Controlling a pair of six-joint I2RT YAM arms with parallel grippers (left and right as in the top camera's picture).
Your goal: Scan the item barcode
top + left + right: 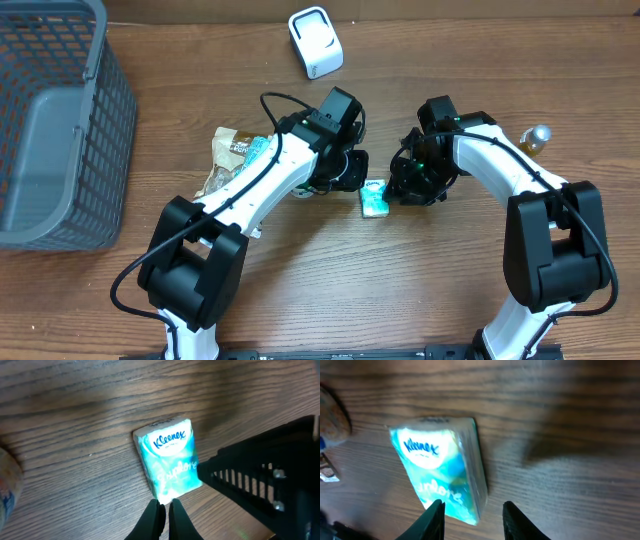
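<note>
as the tissue pack point(440, 470) lies flat, right end effector point(473, 510) gapes.

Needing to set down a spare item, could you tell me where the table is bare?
Bare wood lies between basket and snack bag, and right of the scanner. Crowded around the tissue pack, where left claw and right claw meet.

Mock shop checkout: plastic basket point(112, 105), white scanner point(315, 42), wood table point(400, 290).
</note>
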